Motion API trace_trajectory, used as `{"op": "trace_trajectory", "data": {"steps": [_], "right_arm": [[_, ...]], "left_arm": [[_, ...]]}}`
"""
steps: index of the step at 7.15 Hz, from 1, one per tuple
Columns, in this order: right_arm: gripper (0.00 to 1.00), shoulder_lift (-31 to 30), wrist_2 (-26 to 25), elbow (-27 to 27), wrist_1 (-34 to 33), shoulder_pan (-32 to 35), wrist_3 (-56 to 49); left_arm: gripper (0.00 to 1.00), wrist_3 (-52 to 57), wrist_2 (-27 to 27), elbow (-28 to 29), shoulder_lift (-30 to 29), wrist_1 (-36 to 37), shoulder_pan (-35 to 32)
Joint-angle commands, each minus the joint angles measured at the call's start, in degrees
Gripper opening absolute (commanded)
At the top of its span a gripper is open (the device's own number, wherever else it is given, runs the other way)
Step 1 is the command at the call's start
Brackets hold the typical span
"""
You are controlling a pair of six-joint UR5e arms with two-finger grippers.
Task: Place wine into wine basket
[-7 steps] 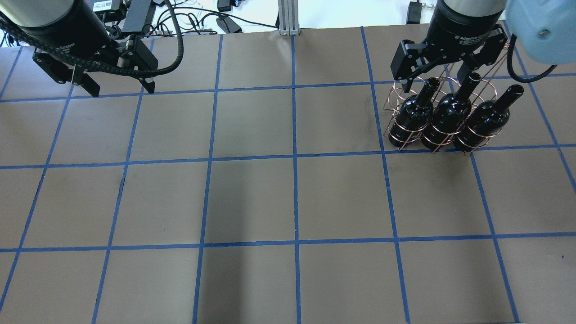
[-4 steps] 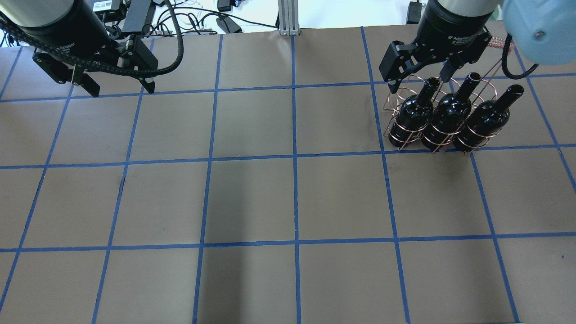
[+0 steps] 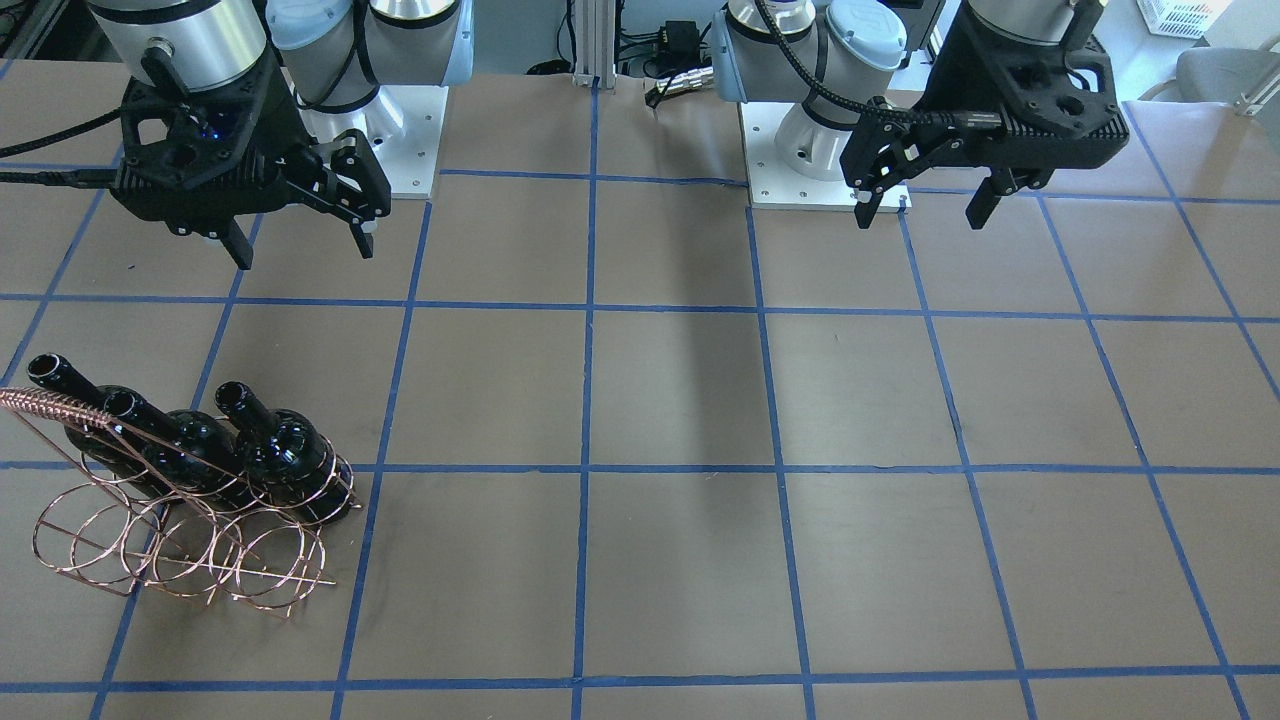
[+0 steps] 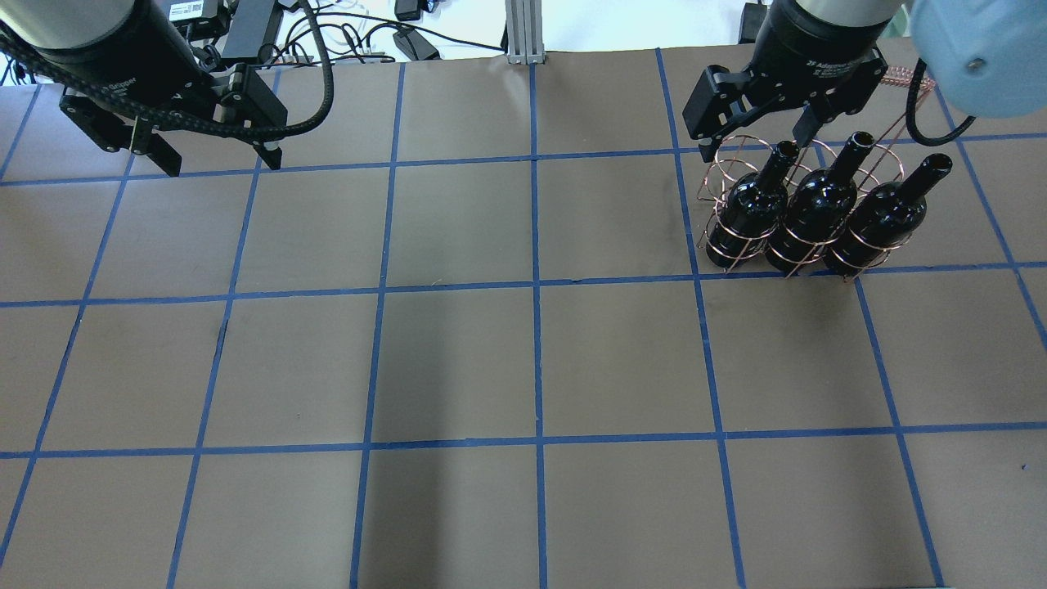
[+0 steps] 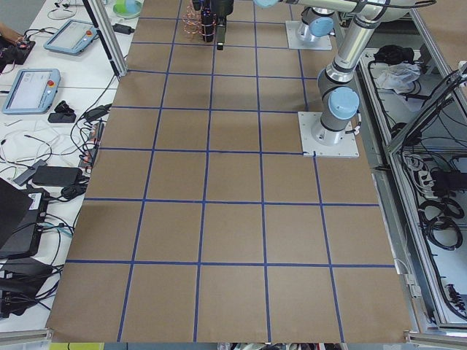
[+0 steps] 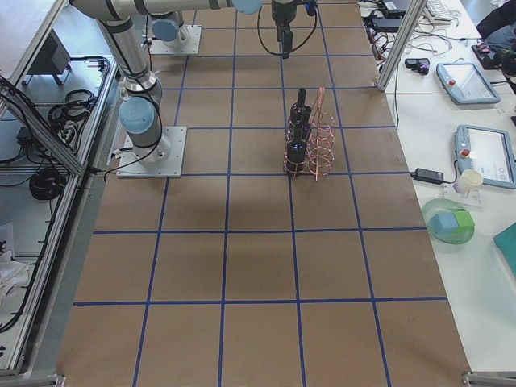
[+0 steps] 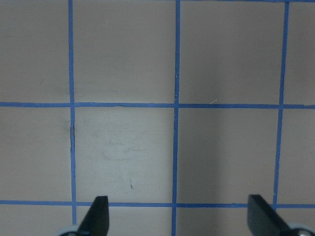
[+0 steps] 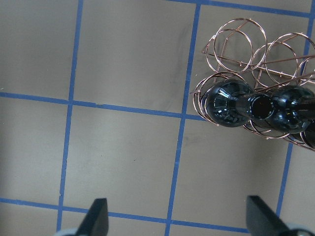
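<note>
Three dark glossy wine bottles stand side by side, tilted, in the front row of rings of the copper wire wine basket, at the table's right. They also show in the front view, where the basket has empty rings and a twisted handle. My right gripper is open and empty, hovering above the bottle necks on the robot side. Its wrist view looks down on a bottle and the basket. My left gripper is open and empty, far off at the left.
The table is brown paper with a blue tape grid. The arm bases stand on the robot's side. Cables and an aluminium post lie beyond the far edge. Tablets and gear sit on side benches.
My right gripper has shifted a little above the bottle necks, still open and empty. The bottles, the basket and my left arm have not moved.
</note>
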Motion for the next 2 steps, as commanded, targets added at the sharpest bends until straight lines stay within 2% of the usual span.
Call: {"op": "trace_trajectory", "data": {"steps": [1,2], "right_arm": [[1.00,0.0,-0.4,0.0,-0.1,-0.1,0.5],[1.00,0.0,-0.4,0.0,-0.1,-0.1,0.5]], "left_arm": [[1.00,0.0,0.0,0.0,0.0,0.0,0.0],[1.00,0.0,0.0,0.0,0.0,0.0,0.0]]}}
